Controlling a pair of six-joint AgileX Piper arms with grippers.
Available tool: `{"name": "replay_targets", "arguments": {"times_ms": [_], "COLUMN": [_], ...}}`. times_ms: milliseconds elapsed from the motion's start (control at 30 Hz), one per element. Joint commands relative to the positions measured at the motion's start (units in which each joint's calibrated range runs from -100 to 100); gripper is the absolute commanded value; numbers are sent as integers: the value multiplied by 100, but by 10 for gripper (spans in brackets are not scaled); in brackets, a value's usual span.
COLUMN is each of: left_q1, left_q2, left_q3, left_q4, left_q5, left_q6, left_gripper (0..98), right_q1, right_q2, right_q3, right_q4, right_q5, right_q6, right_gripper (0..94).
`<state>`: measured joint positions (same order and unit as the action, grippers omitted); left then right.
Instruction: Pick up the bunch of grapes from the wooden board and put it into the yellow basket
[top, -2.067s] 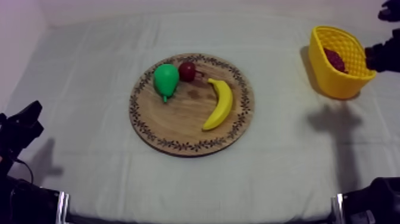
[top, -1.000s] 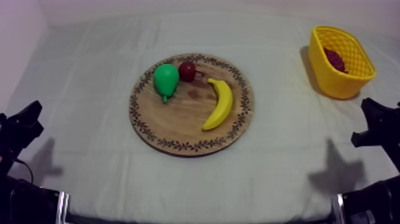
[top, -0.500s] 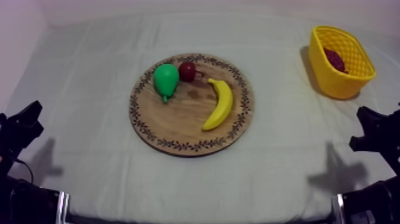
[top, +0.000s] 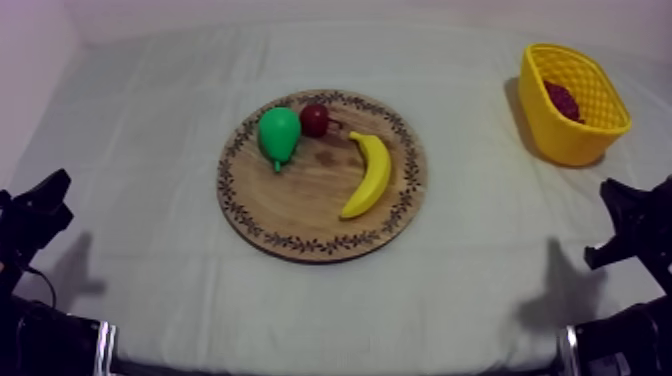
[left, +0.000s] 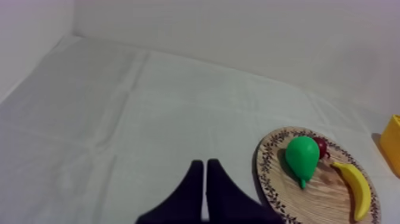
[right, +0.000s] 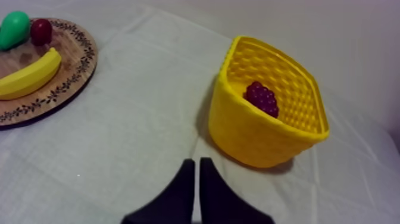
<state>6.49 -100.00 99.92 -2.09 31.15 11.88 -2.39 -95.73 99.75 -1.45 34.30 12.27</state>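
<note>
**The right gripper (top: 612, 195) has drawn back from the yellow basket (top: 575, 140)**

Two seconds ago the gripper was hanging up at the right side of the basket, close beside its rim. Now it is sitting on the near side of the basket, apart from it and low toward the front edge of the table. It is now holding still. Its shadow (top: 562, 290) on the cloth (top: 150, 150) has travelled with it: before it was lying just in front of the basket, and now it is lying well nearer to the front edge.
</note>
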Motion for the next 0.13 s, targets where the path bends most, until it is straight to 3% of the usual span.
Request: {"name": "replay_targets", "arguments": {"times_ms": [0, 100], "left_q1": [-1, -1], "left_q2": [0, 0], "left_q3": [-4, -4], "left_q4": [-4, -4], "left_q5": [-3, -3], "left_q6": [1, 1], "left_gripper": [1, 1], "right_q1": [2, 2], "right_q2": [-3, -3], "right_q3": [3, 3], "right_q4": [-4, -4], "right_q5": [-3, -3], "right_q6": [-5, -4], "right_gripper": [6, 6]}}
